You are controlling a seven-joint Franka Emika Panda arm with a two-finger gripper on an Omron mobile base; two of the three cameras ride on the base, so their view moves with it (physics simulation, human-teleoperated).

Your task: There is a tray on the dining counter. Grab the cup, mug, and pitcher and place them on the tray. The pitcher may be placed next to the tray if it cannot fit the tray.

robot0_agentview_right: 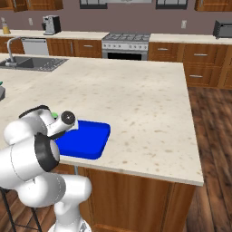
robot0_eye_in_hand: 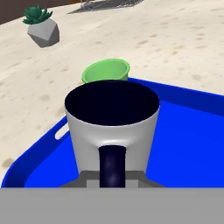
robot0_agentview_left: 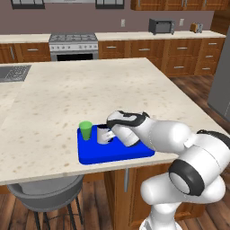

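While jaws clamp mug [robot0_eye_in_hand: 112, 127] handle on tray [robot0_eye_in_hand: 192, 148] | cup [robot0_eye_in_hand: 106, 71] just behind | potted succulent [robot0_eye_in_hand: 41, 28] beyond

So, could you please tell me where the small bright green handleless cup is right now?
The green cup stands on the flat blue tray at its left end, just left of the grey mug in the left base view, near the speckled counter's front edge.

Tray [robot0_agentview_left: 96, 155] sits on the tabletop [robot0_agentview_left: 67, 99] near its front edge. Cup [robot0_agentview_left: 85, 130] and mug [robot0_agentview_left: 104, 135] stand on the tray side by side, cup left of mug. Pincer [robot0_agentview_left: 112, 133] meets the mug from the right, at its handle. Potted plant [robot0_eye_in_hand: 41, 28] further back on the tabletop.
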